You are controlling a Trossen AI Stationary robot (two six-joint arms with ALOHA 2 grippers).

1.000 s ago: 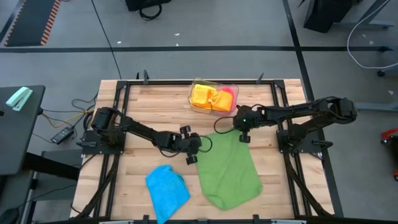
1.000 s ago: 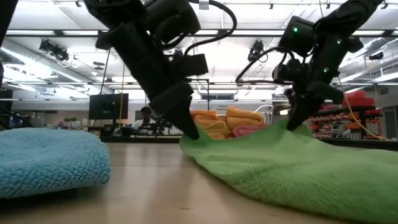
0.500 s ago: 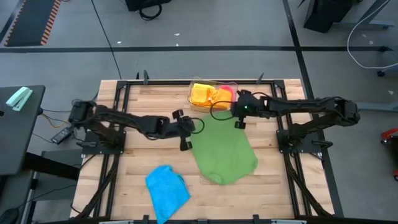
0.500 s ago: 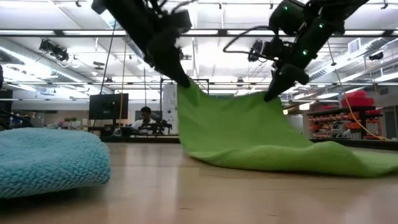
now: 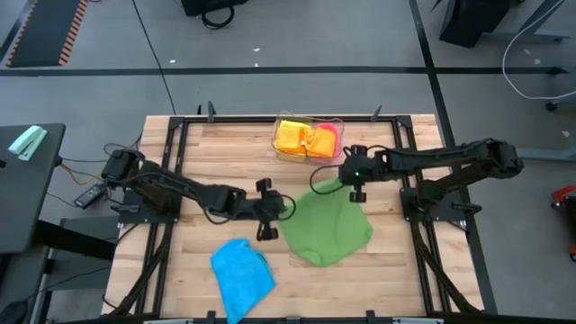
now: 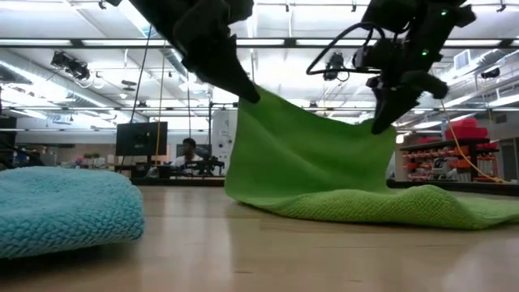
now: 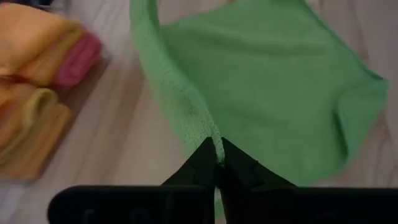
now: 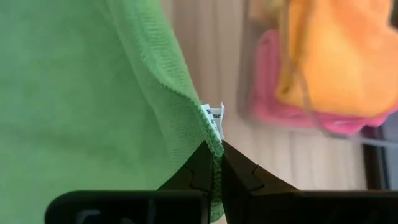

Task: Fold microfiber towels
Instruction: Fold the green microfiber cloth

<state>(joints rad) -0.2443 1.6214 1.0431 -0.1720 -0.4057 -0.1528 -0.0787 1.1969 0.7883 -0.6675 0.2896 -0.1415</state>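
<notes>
- Two pincers each clenched a corner of the green towel (image 5: 331,225): the left pincer (image 5: 273,209) at its near-left corner, the right pincer (image 5: 357,191) at the corner nearest the clear tray (image 5: 309,140).
- Its held edge hung raised above the counter (image 5: 207,157); the rest lay bunched there.
- A thin pinch could slip, dropping one corner.
- Uneven travel might skew the fold.
- The blue towel (image 5: 241,277) lay apart.

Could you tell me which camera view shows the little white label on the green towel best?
The right wrist view: the white label sits at the green towel corner, just above the right gripper. The other views show the towel, no label.
</notes>
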